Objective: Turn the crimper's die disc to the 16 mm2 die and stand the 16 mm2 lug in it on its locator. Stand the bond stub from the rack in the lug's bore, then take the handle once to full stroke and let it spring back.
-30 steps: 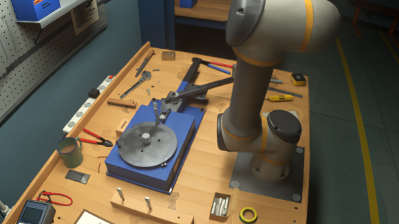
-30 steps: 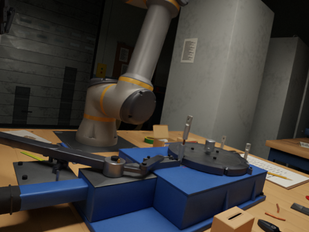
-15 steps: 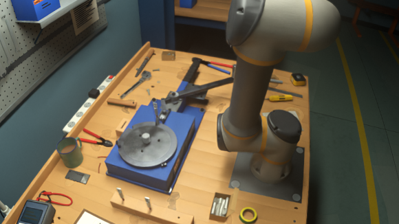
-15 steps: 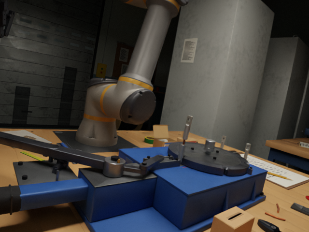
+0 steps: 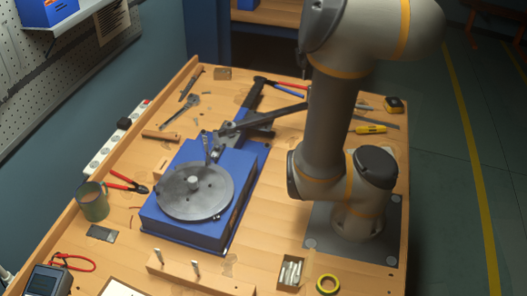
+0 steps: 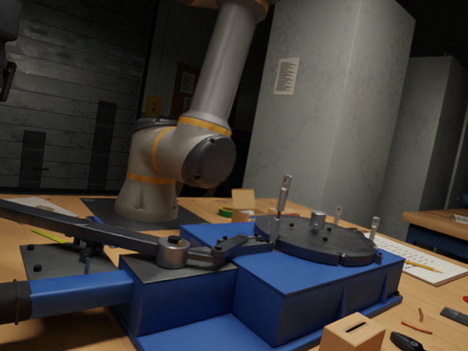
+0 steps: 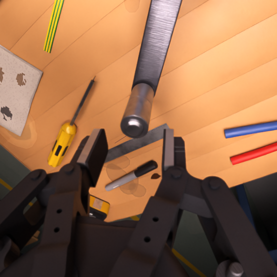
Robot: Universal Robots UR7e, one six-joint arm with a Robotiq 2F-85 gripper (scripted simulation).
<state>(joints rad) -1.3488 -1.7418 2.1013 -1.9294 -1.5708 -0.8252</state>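
The crimper handle's round metal end [image 7: 134, 124] points at me, just ahead of my fingertips and above the bench. The dark handle bar [image 5: 268, 117] runs back to the pivot on the blue crimper [image 5: 204, 195]. The grey die disc [image 5: 194, 190] lies flat on the crimper's top. At the disc's rim by the jaw a lug stands upright with the bond stub [image 6: 282, 196] standing in it. My gripper [image 7: 131, 149] is half open just short of the handle's end and holds nothing.
Behind the handle's end lie a steel rule, a marker [image 7: 131, 175] and a yellow screwdriver [image 7: 62, 144] on the bench. Red and blue bars [image 7: 252, 142] lie to the right. The arm's base [image 5: 359, 199] stands beside the crimper. A wooden rack with two lugs [image 5: 177, 263] sits at the near edge.
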